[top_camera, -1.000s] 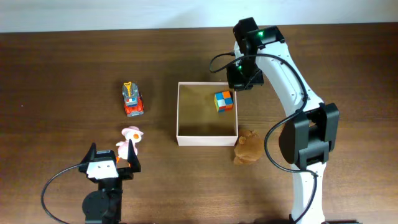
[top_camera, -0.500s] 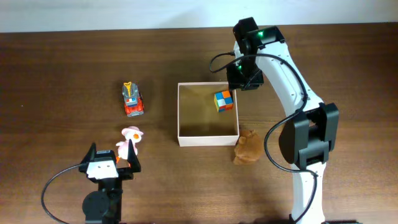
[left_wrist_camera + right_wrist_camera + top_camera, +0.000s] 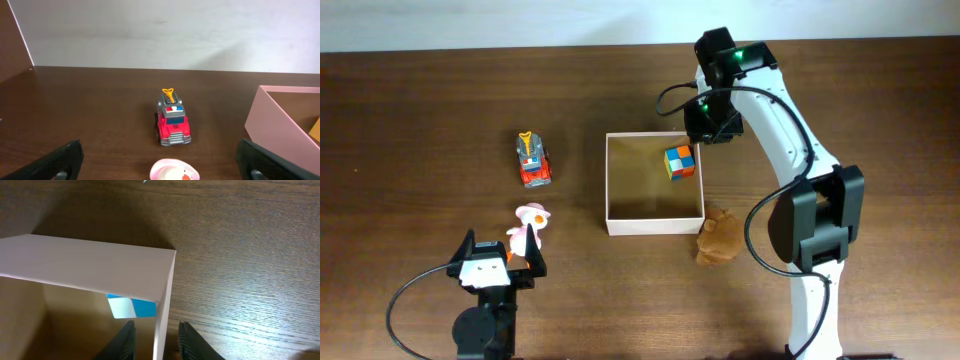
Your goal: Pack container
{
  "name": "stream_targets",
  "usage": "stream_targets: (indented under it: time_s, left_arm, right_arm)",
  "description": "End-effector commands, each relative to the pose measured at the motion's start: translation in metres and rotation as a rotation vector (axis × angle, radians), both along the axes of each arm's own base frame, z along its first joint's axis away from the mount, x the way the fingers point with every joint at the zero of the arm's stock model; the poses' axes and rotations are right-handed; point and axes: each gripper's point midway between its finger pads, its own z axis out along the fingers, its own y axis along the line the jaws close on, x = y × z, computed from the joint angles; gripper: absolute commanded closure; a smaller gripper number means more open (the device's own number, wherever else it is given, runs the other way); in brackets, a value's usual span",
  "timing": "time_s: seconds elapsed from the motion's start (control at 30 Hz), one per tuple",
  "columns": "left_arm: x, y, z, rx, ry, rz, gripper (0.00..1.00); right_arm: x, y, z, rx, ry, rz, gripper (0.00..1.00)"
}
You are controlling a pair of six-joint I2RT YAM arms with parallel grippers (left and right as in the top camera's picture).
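White container wall between right gripper's part-open jaws (far-right corner); sideways move would drag it, jolting cube.

We log 4 small toys on the dark wooden table. A red fire truck with a yellow ladder stands left of centre. Just nearer than it is a white bird figure in a pink hat. A multicoloured cube sits inside the container, by its far right corner. A brown plush lies just beside the near right corner.
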Motion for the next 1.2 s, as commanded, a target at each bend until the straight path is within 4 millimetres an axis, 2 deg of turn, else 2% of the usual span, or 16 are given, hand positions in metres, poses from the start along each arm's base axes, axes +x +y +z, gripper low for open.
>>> stream_targets:
  time_s: [0.0, 0.1, 0.23, 0.73, 0.97, 1.17]
  left_arm:
    - [0.0, 0.0, -0.001, 0.015, -0.003, -0.005, 0.01]
    - [0.0, 0.0, -0.001, 0.015, -0.003, -0.005, 0.01]
    - [0.0, 0.0, -0.001, 0.015, -0.003, -0.005, 0.01]
    - [0.0, 0.0, -0.001, 0.015, -0.003, -0.005, 0.01]
    - [0.0, 0.0, -0.001, 0.015, -0.003, -0.005, 0.01]
    - [0.0, 0.0, -0.001, 0.015, -0.003, -0.005, 0.01]
  right_arm:
    - [-0.004, 0.004, -0.016, -0.02, 0.035, 0.019, 0.68]
    - [-0.006, 0.008, -0.02, -0.022, 0.042, 0.029, 0.7]
    - [-0.006, 0.014, -0.022, -0.023, 0.04, 0.041, 0.82]
    - [0.004, 0.014, -0.022, -0.032, -0.002, 0.031, 0.83]
    - [0.01, 0.016, -0.021, -0.023, -0.025, 0.013, 0.96]
    - [0.015, 0.017, -0.02, -0.016, -0.045, 0.004, 0.96]
